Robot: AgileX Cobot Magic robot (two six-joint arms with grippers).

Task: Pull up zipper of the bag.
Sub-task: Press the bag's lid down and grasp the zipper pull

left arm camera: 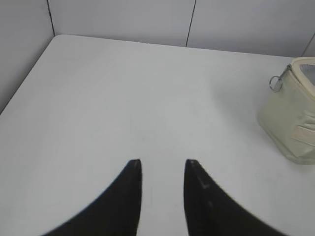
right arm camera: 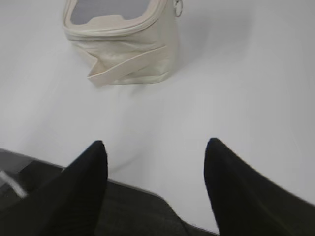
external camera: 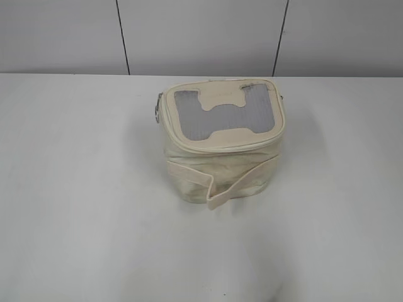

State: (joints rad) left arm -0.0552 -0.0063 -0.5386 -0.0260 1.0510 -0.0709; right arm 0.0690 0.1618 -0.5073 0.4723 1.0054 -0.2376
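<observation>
The cream bag (external camera: pixel 217 167) stands in the middle of the white table, its lid with a grey mesh window (external camera: pixel 223 113) and cream H patch facing up. A cream strap (external camera: pixel 214 182) crosses its front. A silver ring pull (external camera: pixel 153 112) of the zipper hangs at the lid's left edge; it also shows in the left wrist view (left arm camera: pixel 275 82). Another ring pull (right arm camera: pixel 179 7) shows in the right wrist view by the bag (right arm camera: pixel 123 49). My left gripper (left arm camera: pixel 162 164) is open and empty, far left of the bag (left arm camera: pixel 293 118). My right gripper (right arm camera: pixel 155 145) is open and empty near the table's front edge.
The white table (external camera: pixel 75 189) runs back to a grey panelled wall (external camera: pixel 201 31). The table's front edge and a dark floor (right arm camera: pixel 138 211) show under my right gripper. Neither arm shows in the exterior view.
</observation>
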